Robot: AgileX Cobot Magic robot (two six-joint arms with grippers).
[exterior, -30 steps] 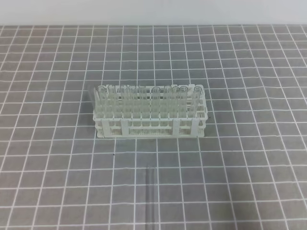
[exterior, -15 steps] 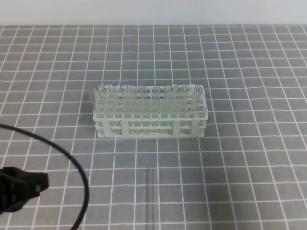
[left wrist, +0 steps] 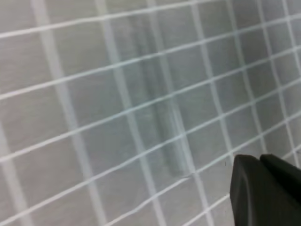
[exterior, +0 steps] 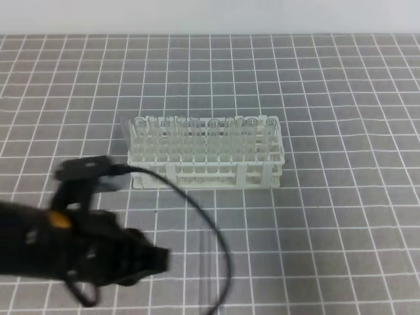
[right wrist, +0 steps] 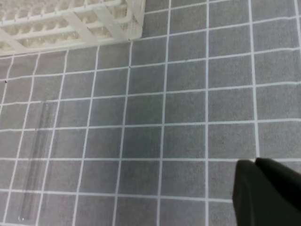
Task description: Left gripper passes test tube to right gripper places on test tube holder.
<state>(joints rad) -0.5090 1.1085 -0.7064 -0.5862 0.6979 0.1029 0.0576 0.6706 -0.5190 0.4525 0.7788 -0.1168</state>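
Observation:
The test tube (exterior: 209,262) lies flat on the grey grid mat in front of the white test tube holder (exterior: 207,154), which stands upright with clear tubes in it. My left gripper (exterior: 159,260) comes in blurred from the left, its tip just left of the tube and nothing in it. In the left wrist view the tube (left wrist: 162,117) is a blurred streak up and left of the left gripper (left wrist: 260,161), whose jaws sit together. The right wrist view shows the tube (right wrist: 36,160) far left, the holder (right wrist: 70,21) top left, and the right gripper (right wrist: 255,163) shut and empty at the bottom right.
A grey mat with white grid lines (exterior: 341,216) covers the whole table. A looped black cable (exterior: 197,203) trails from the left arm over the mat between the holder and the lying tube. The mat's far edge (exterior: 210,34) runs along the top.
The left arm came in from the lower left and swept right, so its gripper now sits close to the lying tube. Tube and holder have not moved.

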